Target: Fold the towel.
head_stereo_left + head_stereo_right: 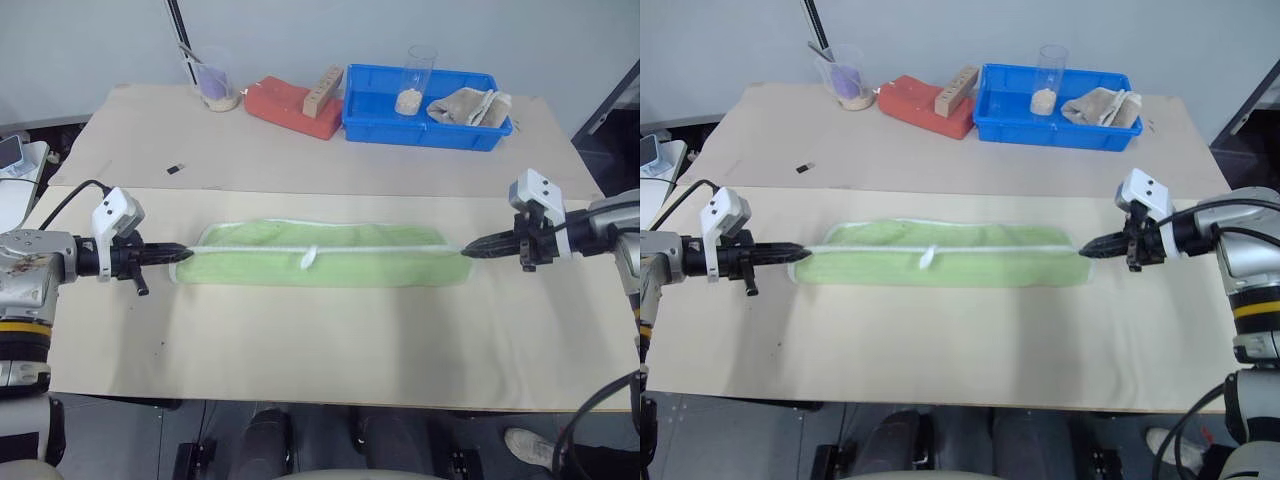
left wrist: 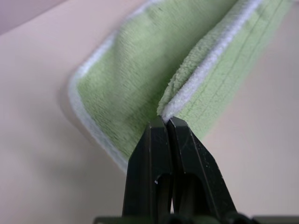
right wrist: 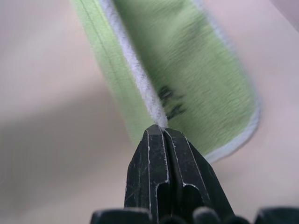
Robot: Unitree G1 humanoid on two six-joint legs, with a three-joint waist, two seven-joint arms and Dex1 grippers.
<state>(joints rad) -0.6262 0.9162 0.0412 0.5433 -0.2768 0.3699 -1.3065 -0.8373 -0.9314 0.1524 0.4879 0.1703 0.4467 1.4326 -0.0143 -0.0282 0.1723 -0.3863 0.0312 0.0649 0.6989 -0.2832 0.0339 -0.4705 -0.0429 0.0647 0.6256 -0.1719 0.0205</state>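
Where the pale paper-covered table [image 1: 300, 340] stretches flat, the towel [image 1: 330, 262], a long strip of light green terry with white stitched edging and a small white loop [image 1: 309, 257], lies across its middle. The left gripper [image 1: 183, 254] pinches one end's white edge between closed black fingers; the right gripper [image 1: 468, 248] clamps the opposite end likewise, beside a dark printed mark [image 3: 169, 103].
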